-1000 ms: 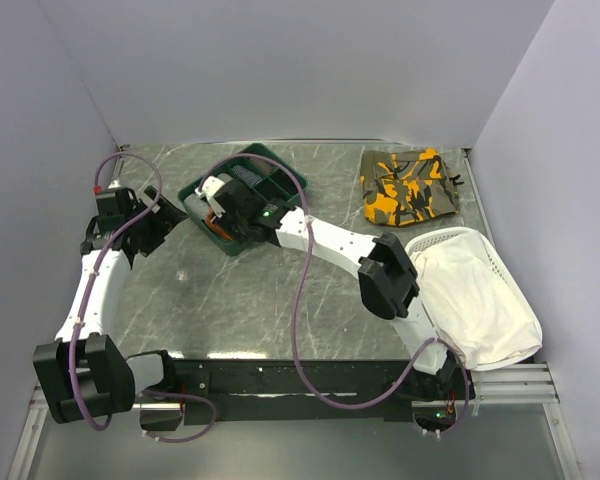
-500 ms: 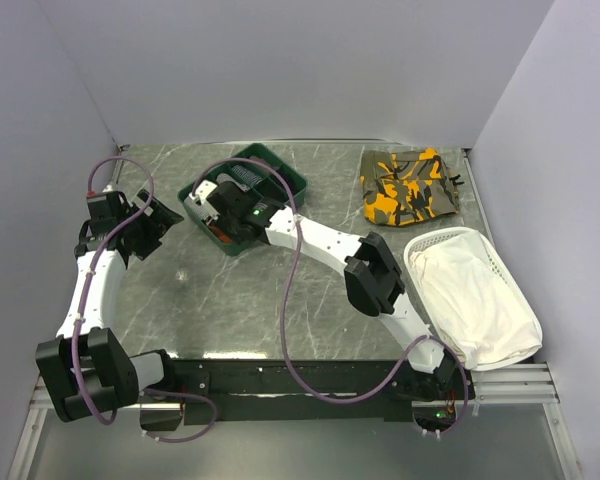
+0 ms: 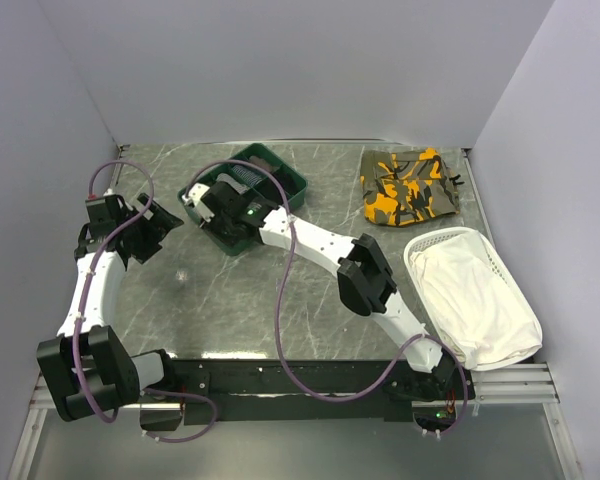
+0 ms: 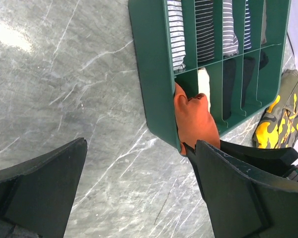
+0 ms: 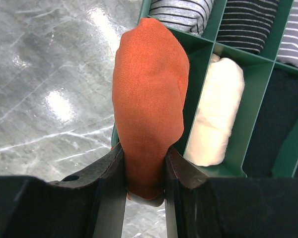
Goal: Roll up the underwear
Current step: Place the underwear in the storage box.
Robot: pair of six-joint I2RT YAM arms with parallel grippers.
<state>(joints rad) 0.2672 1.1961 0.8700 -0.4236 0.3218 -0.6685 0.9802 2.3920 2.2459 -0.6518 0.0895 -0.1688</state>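
The underwear is a tight rust-orange roll with a sliver of white at its near end. My right gripper is shut on its lower part. The roll points into the near-left corner compartment of the green divided tray and overlaps the tray's left rim. In the left wrist view the orange roll sticks out over the tray's corner. My left gripper is open over bare table just left of that corner, holding nothing. From above, the right gripper is at the tray's left end and the left gripper is beside it.
A cream roll fills the compartment next to the orange one, and striped rolls and dark ones fill others. A camouflage garment lies at the back right. A white basket holding a white cloth stands at the right edge.
My right arm has moved only slightly left, still holding the orange roll at the tray's left end. The left gripper has drawn slightly left and stays open.
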